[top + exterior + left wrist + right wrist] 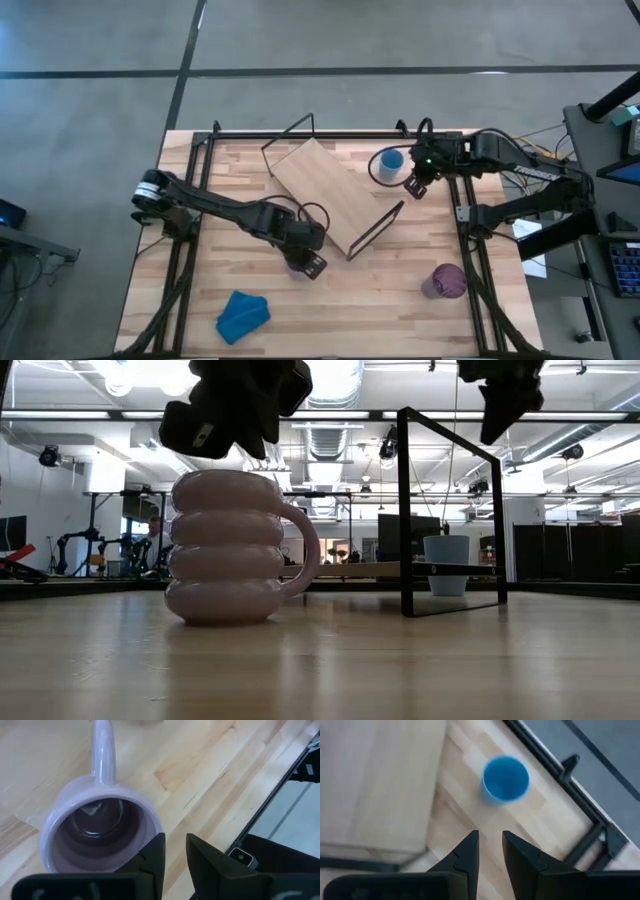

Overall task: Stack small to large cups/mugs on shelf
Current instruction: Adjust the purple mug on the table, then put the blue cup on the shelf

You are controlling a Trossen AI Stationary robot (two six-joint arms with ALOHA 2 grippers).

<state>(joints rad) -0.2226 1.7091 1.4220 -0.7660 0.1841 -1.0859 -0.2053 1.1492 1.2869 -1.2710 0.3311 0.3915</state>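
Observation:
The pale-lilac ribbed mug [225,550] stands upright on the table, handle [102,755] toward the shelf. My left gripper [175,851] hovers just above its rim, fingers nearly together, touching nothing; in the high view [310,260] it covers the mug. The small light-blue cup [388,163] stands upright on the table at the far side, beside the shelf's right end. My right gripper [491,845] hangs above the table just right of this cup, fingers nearly together and empty. The dark-purple cup [445,282] stands near the right front. The shelf [325,190] stands slantwise mid-table on its wire legs.
A blue cloth [242,315] lies crumpled at the front left. The shelf's black wire leg [450,510] stands between the mug and the light-blue cup. Black rails [465,215] run along the table's sides.

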